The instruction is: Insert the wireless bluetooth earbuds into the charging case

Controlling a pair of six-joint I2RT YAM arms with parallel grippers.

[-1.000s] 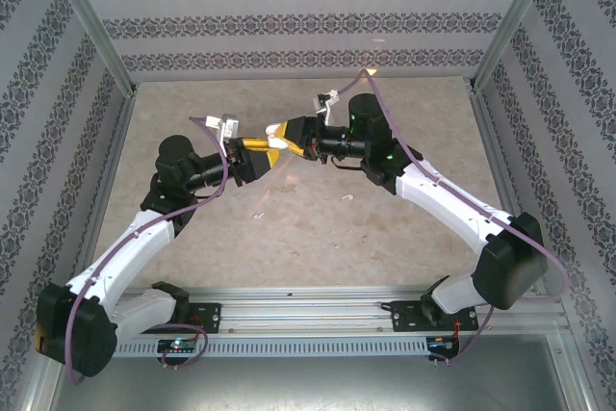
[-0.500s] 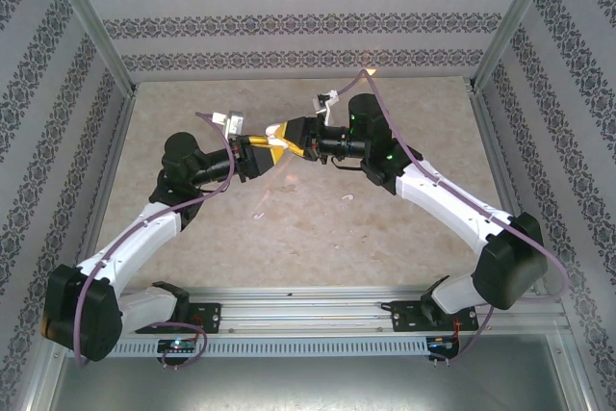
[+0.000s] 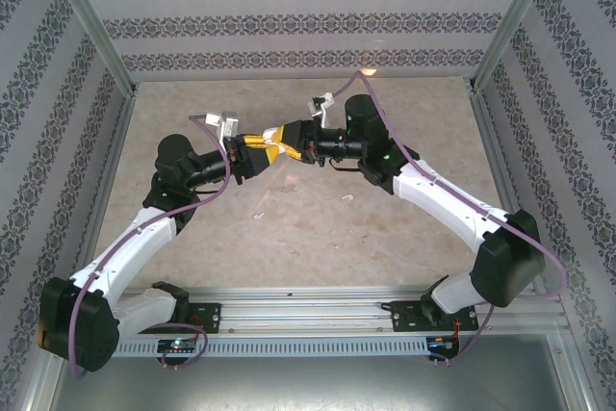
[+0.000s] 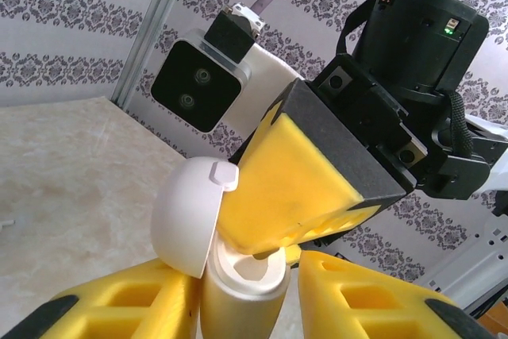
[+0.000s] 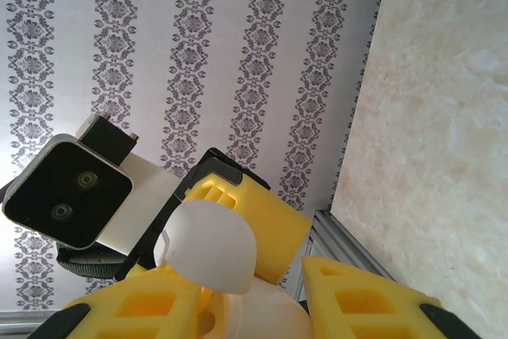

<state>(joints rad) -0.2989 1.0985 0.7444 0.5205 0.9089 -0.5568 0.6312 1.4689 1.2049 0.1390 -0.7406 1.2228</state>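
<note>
My left gripper (image 4: 250, 275) is part open around the charging case (image 4: 238, 301), which stands upright in the frame with its lid flipped left. My right gripper (image 4: 286, 248) points in from the upper right, tips at the case's mouth. A white bit there looks like an earbud (image 4: 268, 254); I cannot tell if those fingers pinch it.

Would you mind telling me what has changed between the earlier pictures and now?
The left gripper closed somewhat, and the two grippers now mesh around the open white case. No clear grab or release. The loose earbud on the table stayed put.
</note>
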